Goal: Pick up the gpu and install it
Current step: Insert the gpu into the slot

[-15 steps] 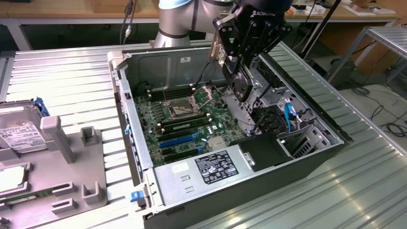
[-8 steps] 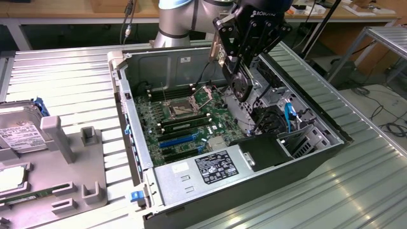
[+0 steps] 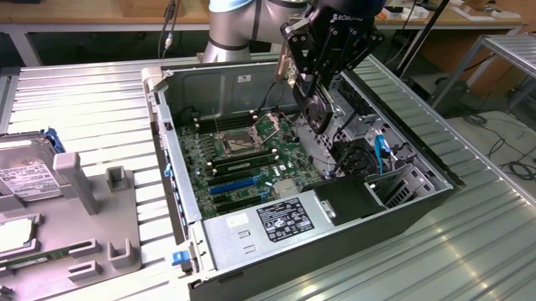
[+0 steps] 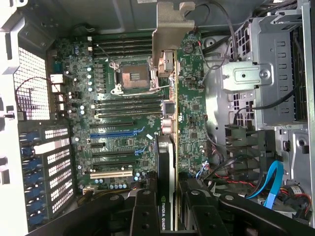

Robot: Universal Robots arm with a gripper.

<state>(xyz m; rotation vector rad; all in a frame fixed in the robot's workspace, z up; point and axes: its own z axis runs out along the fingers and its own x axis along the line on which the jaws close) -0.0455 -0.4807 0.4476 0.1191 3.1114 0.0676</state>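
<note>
Exterior view: I see the tool [image 3: 314,84] clenched on the gpu [image 3: 318,111]. The card is held on edge over the open computer case [image 3: 209,81], about two o'clock from the processor socket [image 3: 237,143]. On the wrist view the card sits edge-on above the motherboard [image 4: 118,128], not yet seated.

The hand [image 3: 317,81] covers the upper part of the gpu [image 3: 318,114]. The arm [image 3: 238,25] is cut off at twelve o'clock in the exterior view. At nine o'clock, the hard drive [image 3: 25,172] runs off the edge. The power box label [image 3: 285,219] is too small to read. In the wrist view the fan side of the gpu is hidden.
</note>
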